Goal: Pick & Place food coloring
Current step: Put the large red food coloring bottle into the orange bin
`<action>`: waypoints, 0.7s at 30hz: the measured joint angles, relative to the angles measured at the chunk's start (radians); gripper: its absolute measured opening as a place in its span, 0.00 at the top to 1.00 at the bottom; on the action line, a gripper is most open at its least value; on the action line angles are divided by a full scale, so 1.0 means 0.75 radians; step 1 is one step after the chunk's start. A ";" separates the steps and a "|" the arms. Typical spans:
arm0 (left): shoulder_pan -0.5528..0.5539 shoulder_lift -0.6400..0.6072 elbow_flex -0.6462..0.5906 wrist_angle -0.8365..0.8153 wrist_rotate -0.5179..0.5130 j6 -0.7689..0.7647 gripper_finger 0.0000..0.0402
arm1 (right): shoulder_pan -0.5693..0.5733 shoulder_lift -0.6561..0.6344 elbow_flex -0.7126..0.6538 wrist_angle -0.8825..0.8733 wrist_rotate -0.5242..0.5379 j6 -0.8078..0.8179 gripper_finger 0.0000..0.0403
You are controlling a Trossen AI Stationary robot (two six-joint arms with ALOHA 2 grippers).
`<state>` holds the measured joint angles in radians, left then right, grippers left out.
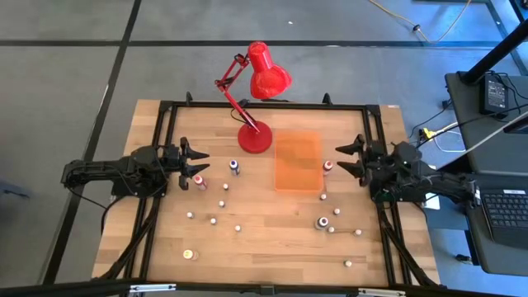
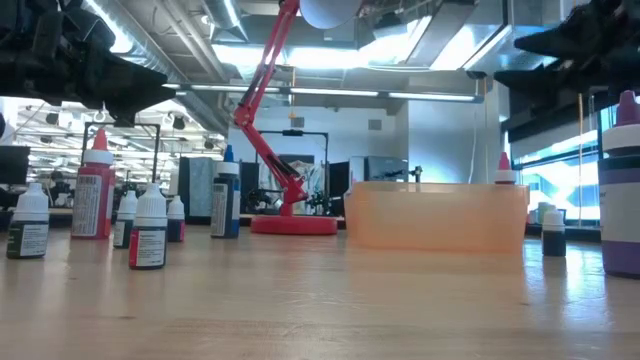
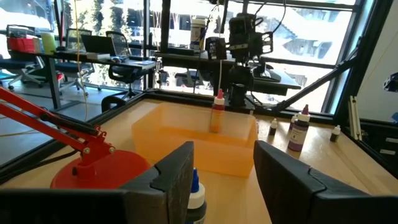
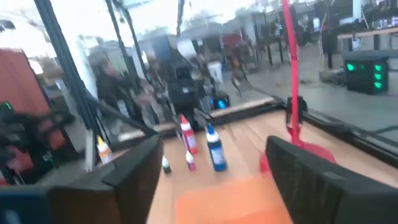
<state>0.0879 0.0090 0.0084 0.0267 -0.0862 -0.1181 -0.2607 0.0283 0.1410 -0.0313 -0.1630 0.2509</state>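
Looking down on the tabletop [image 1: 272,239], we see our left tool [image 1: 193,163] at nine o'clock with fingers spread, holding nothing; a red bottle [image 1: 200,181] stands just beside it, and a blue bottle [image 1: 235,167] a little further toward the centre; our right tool [image 1: 350,158] sits at three o'clock, also spread and empty, with another red bottle [image 1: 328,167] between it and the tray [image 1: 298,161]; the tray lies near the centre, toward one o'clock, and the lamp [image 1: 257,91] stands at twelve, its base just beside the tray; small bottles [image 1: 223,203] are scattered from the centre toward six o'clock; a dark bottle [image 1: 322,222] stands toward five.
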 joint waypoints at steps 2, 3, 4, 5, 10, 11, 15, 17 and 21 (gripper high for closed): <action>0.000 0.000 0.000 0.000 0.000 0.000 0.59 | 0.000 0.063 0.084 -0.151 0.053 -0.030 0.23; 0.000 0.000 0.000 0.000 0.000 0.000 0.59 | 0.000 0.110 0.129 -0.225 0.084 -0.033 0.22; 0.000 0.000 0.000 0.000 -0.001 0.000 0.59 | 0.000 0.161 0.173 -0.288 0.109 -0.033 0.21; 0.000 0.000 0.000 0.000 -0.001 0.000 0.59 | 0.000 0.220 0.216 -0.339 0.130 -0.034 0.21; 0.000 0.000 0.000 0.000 -0.008 0.001 0.60 | 0.000 0.564 0.427 -0.546 0.280 -0.107 0.20; 0.000 0.000 0.000 0.001 -0.008 0.001 0.60 | 0.000 0.635 0.471 -0.569 0.324 -0.113 0.20; 0.000 0.001 0.000 0.001 -0.009 0.001 0.59 | 0.000 0.845 0.626 -0.663 0.326 -0.133 0.20; 0.000 0.001 0.000 0.001 -0.009 0.001 0.59 | 0.000 0.922 0.693 -0.720 0.243 -0.186 0.20; 0.000 0.000 0.000 0.000 -0.009 0.001 0.60 | 0.023 1.044 0.755 -0.814 0.192 -0.244 0.20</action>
<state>0.0879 0.0091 0.0083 0.0271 -0.0929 -0.1177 -0.2436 0.8113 0.7075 -0.6417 -0.0191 0.0678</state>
